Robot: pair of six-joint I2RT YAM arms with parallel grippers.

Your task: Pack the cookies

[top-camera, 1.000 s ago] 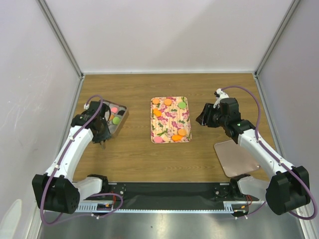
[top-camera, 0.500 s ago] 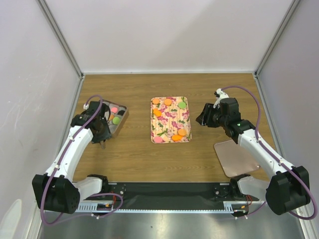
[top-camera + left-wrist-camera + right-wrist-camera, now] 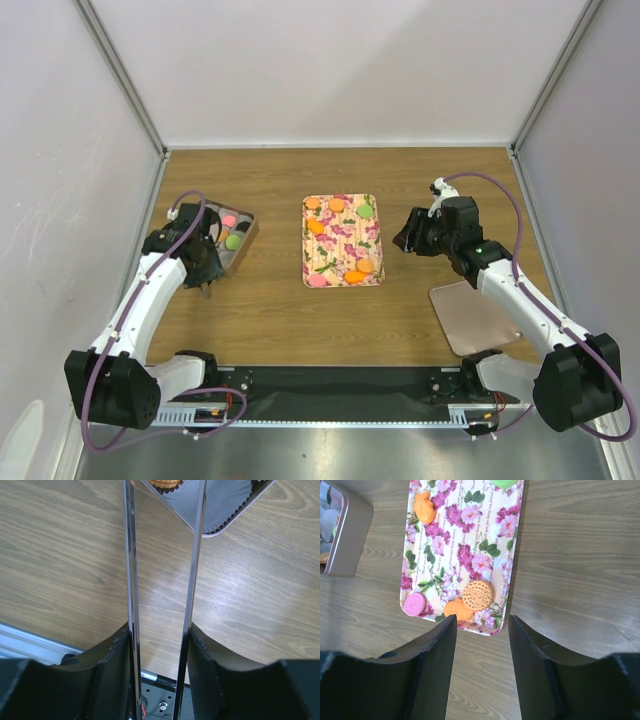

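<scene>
Cookies lie on the floral tray (image 3: 342, 240): orange ones (image 3: 316, 226), a green one (image 3: 366, 211) and a pink one (image 3: 317, 280). Up close the tray (image 3: 465, 555) carries a pink cookie (image 3: 414, 604), a tan biscuit (image 3: 478, 595) and an orange one (image 3: 457, 609). More cookies (image 3: 233, 241) sit in the metal tin (image 3: 243, 252) at the left. My left gripper (image 3: 208, 262) (image 3: 160, 627) is shut on metal tongs (image 3: 131, 580), whose blades reach over the tin's corner (image 3: 220, 515); their tips are out of frame. My right gripper (image 3: 408, 238) (image 3: 482, 620) hangs open and empty just off the tray's near right corner.
A pinkish lid (image 3: 475, 318) lies on the wooden table at the near right, beside the right arm. The tin also shows at the left edge of the right wrist view (image 3: 350, 535). White walls enclose the table on three sides.
</scene>
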